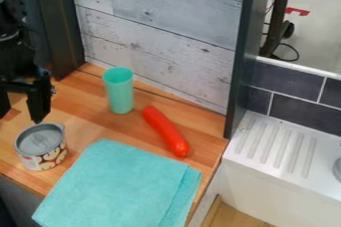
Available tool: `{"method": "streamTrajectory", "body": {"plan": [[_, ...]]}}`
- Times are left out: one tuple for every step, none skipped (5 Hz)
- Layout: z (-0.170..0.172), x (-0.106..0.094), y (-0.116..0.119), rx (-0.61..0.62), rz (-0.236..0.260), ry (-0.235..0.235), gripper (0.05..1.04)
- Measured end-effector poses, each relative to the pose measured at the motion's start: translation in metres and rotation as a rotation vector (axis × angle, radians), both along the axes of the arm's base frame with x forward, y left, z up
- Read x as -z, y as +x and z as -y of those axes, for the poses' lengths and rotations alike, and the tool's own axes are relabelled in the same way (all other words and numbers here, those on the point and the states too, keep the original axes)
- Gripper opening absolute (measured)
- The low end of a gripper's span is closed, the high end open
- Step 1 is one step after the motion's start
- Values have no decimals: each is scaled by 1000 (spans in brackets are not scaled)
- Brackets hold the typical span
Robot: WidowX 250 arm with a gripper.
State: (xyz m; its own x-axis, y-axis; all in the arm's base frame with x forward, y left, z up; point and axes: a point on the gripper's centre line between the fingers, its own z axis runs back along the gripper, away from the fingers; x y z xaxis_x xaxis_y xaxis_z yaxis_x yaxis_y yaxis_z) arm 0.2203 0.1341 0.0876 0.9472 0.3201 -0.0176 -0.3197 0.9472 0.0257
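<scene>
So the black gripper (21, 113) is hanging at the left, fingers spread wide with nothing between them, near a patterned can (44, 154) standing upright on the wooden counter (80, 106), left of a folded teal towel (120, 186), green cup (120, 94) and red sausage-shaped thing (165, 131).

Open room separates can (53, 158) and cup (120, 94); the wall (160, 42) blocks behind.

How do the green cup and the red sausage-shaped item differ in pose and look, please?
The green cup stands upright, while the red sausage-shaped item lies on its side. The cup is a hollow, open-topped vessel; the red item is long, slightly curved and rounded at its ends. Both rest on the wooden counter, near the folded cloth.
</scene>
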Motion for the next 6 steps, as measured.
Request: {"method": "streamTrajectory", "body": {"plan": [[2, 7, -4, -6, -24, -14, 1007], [22, 22, -20, -12, -83, -36, 1007], [33, 29, -32, -25, -106, -46, 1007], [37, 37, -46, -51, -145, -64, 1007], [31, 50, -51, -77, -183, -91, 1007], [22, 53, -49, -72, -173, -103, 1007]]}}
